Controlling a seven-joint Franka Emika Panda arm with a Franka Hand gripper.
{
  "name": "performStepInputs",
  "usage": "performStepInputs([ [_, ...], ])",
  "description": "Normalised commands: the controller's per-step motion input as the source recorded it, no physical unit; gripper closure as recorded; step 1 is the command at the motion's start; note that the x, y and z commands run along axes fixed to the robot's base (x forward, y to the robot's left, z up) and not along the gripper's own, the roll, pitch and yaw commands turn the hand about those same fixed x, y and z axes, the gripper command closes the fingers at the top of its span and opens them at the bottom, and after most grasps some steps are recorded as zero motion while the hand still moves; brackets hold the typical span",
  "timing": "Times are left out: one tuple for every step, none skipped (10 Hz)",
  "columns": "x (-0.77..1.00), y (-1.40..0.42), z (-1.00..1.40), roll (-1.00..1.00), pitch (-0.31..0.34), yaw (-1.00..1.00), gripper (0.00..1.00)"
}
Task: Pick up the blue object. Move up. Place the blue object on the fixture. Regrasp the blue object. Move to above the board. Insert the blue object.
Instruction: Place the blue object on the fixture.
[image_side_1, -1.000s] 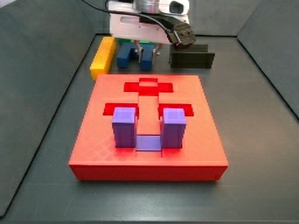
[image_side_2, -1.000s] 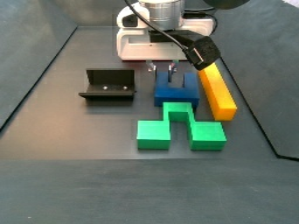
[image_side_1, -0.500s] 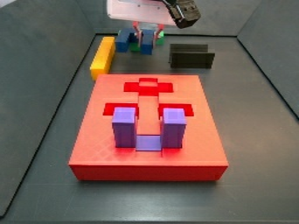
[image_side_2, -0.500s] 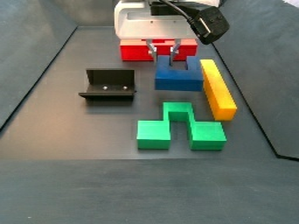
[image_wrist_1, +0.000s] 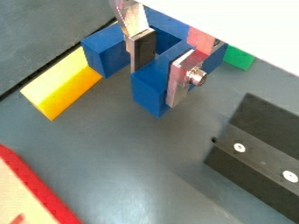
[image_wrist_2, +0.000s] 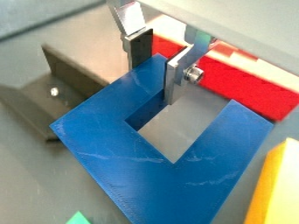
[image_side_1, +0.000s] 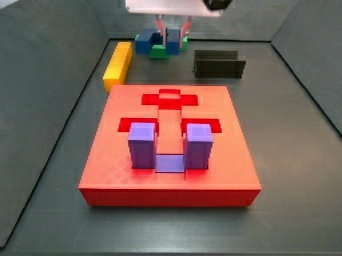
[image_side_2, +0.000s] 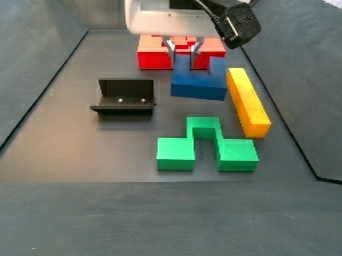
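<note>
My gripper (image_wrist_1: 162, 61) is shut on one thick prong of the dark blue U-shaped object (image_wrist_1: 111, 48), one finger in its slot and one on its outer side. In a wrist view the blue object (image_wrist_2: 140, 149) hangs under the gripper (image_wrist_2: 160, 59), off the floor. In both side views the gripper (image_side_2: 187, 47) (image_side_1: 173, 30) holds the blue object (image_side_2: 198, 86) (image_side_1: 178, 41) in the air. The black fixture (image_side_2: 123, 97) (image_side_1: 219, 65) stands apart to one side. The red board (image_side_1: 171, 140) lies farther off.
A purple U-shaped block (image_side_1: 171, 146) sits in the board's recess. A long yellow block (image_side_2: 247, 100) lies beside the blue object, and a green block (image_side_2: 203, 146) lies on the floor close to it. Dark walls border the floor.
The gripper has risen with the blue object, which has left the floor. The other blocks, the fixture and the board have not moved.
</note>
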Motion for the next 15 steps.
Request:
performStepInputs([
  [0.21, 0.01, 0.29, -0.81, -0.280, -0.05, 1.00],
  [0.26, 0.00, 0.30, -0.78, -0.246, -0.04, 1.00],
  [0.28, 0.00, 0.34, -0.76, -0.203, -0.03, 1.00],
  [0.33, 0.00, 0.34, -0.73, -0.160, -0.03, 1.00],
  [0.47, 0.01, 0.26, -0.60, -0.023, 0.00, 1.00],
  [0.62, 0.09, 0.17, -0.52, 0.020, 0.00, 1.00],
  [0.63, 0.08, 0.19, -0.52, 0.037, 0.00, 1.00],
  [0.62, 0.06, 0.19, -0.51, 0.034, 0.00, 1.00],
  [0.64, 0.03, 0.18, -0.49, 0.043, 0.00, 1.00],
  [0.63, 0.03, 0.18, -0.48, 0.043, 0.00, 1.00],
  [0.62, 0.01, 0.17, -0.48, 0.040, 0.00, 1.00],
  [0.61, 0.00, 0.15, -0.45, 0.040, 0.00, 1.00],
  [0.61, 0.00, 0.12, -0.41, 0.040, 0.00, 1.00],
  [0.59, 0.00, 0.11, -0.37, 0.040, 0.00, 1.00],
  [0.58, 0.00, 0.09, -0.31, 0.046, 0.00, 1.00],
])
